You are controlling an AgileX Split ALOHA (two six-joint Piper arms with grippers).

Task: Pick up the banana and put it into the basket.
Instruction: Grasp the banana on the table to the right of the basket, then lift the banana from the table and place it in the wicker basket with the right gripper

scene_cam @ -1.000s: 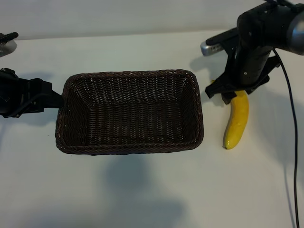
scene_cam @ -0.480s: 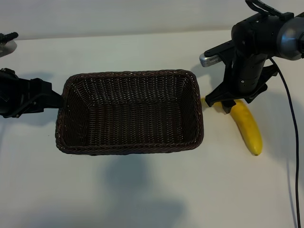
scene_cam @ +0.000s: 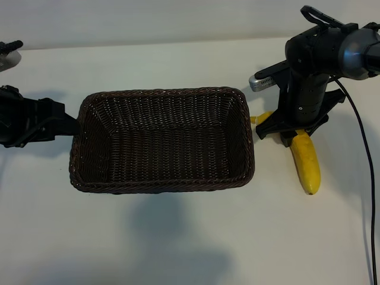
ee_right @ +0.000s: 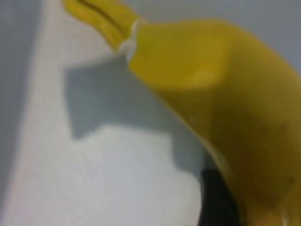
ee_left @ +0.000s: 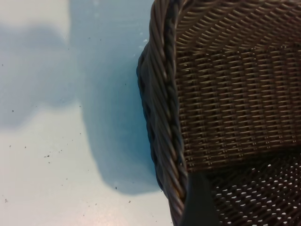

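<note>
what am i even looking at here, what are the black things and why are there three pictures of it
The black things are two robot arms mounted apart at a white table, each ending in a claw.

The wide picture looks down on the scene from outside. The other two come from small cameras on the arms' wrists, so they show close-ups.

On the table sits a dark brown wicker basket, with nothing in it. To its right lies a yellow banana.

The right claw is down over the banana's middle, with a finger on either side. Its wrist picture is filled by the banana. Whether it grips yet is unclear; the banana lies on the table.

The left claw waits at the basket's left end, and its camera shows the braided rim.
</note>
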